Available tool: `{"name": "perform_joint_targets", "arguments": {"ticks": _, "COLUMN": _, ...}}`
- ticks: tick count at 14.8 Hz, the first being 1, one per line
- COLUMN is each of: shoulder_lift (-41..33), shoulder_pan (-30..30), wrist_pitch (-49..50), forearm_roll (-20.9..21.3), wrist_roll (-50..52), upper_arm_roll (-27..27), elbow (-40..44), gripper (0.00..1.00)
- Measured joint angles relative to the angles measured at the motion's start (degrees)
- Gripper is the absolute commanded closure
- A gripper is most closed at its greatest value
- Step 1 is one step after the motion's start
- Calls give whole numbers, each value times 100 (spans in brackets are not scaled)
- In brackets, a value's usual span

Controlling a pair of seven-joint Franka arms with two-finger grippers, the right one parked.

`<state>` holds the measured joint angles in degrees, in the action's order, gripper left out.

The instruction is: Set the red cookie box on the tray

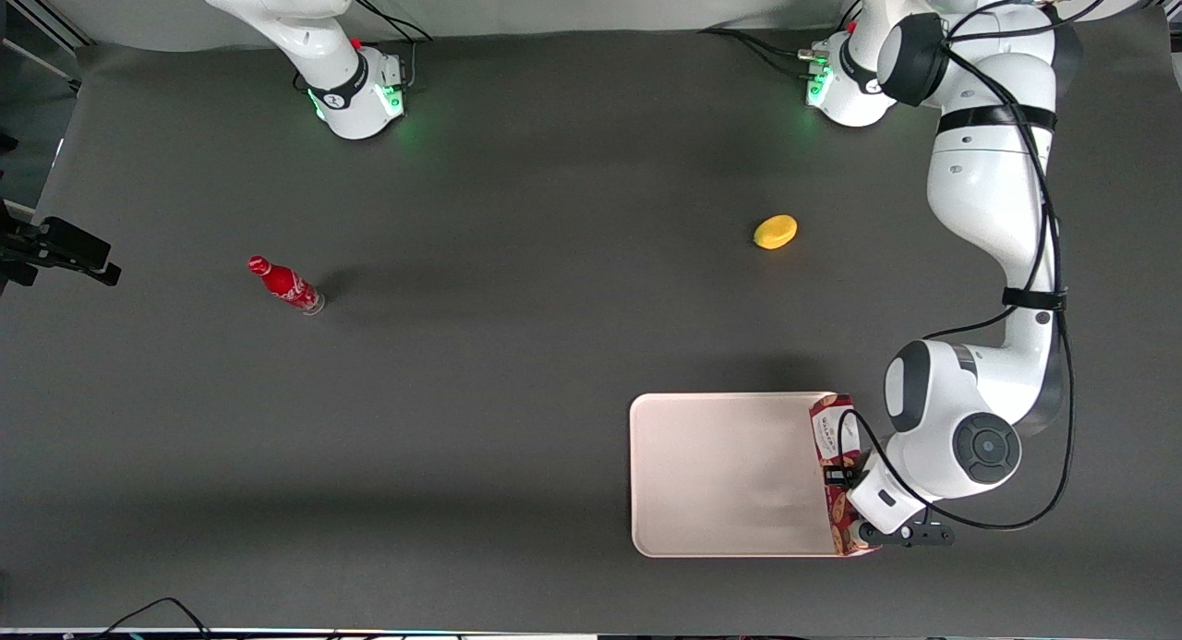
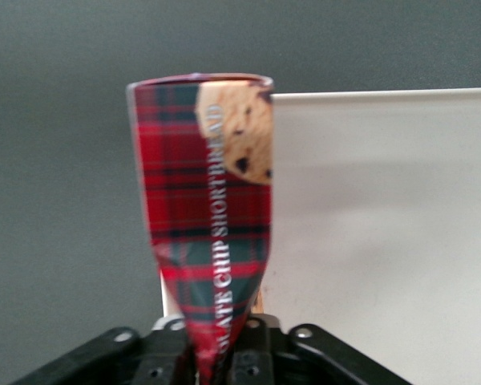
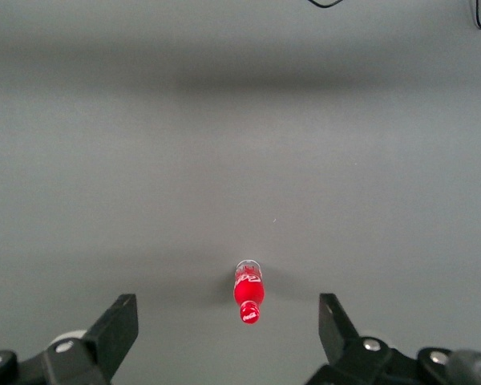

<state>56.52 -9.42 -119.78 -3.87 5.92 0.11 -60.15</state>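
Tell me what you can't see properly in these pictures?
- Whether the red cookie box touches the tray: no view shows its underside.
- Front view: the hand is mostly covered by the wrist.
- Left wrist view: the box's pinched end is cut off.
- Soda bottle label: too small.

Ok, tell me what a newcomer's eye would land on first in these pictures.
First, the red cookie box pinched in the working arm's pincer, held at the edge of the pale tray on the working arm's side; the wrist view shows its tartan carton squeezed in. Then the yellow lemon-like fruit farther from the front camera, and the red soda bottle toward the parked arm's end.
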Motion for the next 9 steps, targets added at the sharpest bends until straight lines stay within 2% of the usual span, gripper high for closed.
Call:
{"name": "perform_joint_targets", "arguments": {"ticks": 2, "shoulder_lift": -28, "shoulder_pan": 3, "wrist_pitch": -228, "forearm_roll": 11, "wrist_roll": -52, "upper_arm_roll": 17, "elbow": -95, "gripper": 0}}
{"name": "perform_joint_targets", "arguments": {"ticks": 5, "shoulder_lift": -302, "shoulder_pan": 5, "wrist_pitch": -988, "forearm_roll": 16, "wrist_roll": -166, "upper_arm_roll": 23, "elbow": -664, "gripper": 0}}
{"name": "perform_joint_targets", "arguments": {"ticks": 9, "shoulder_lift": -1137, "shoulder_pan": 67, "wrist_pitch": -811, "forearm_roll": 20, "wrist_roll": -179, "upper_arm_roll": 29, "elbow": -1092, "gripper": 0}}
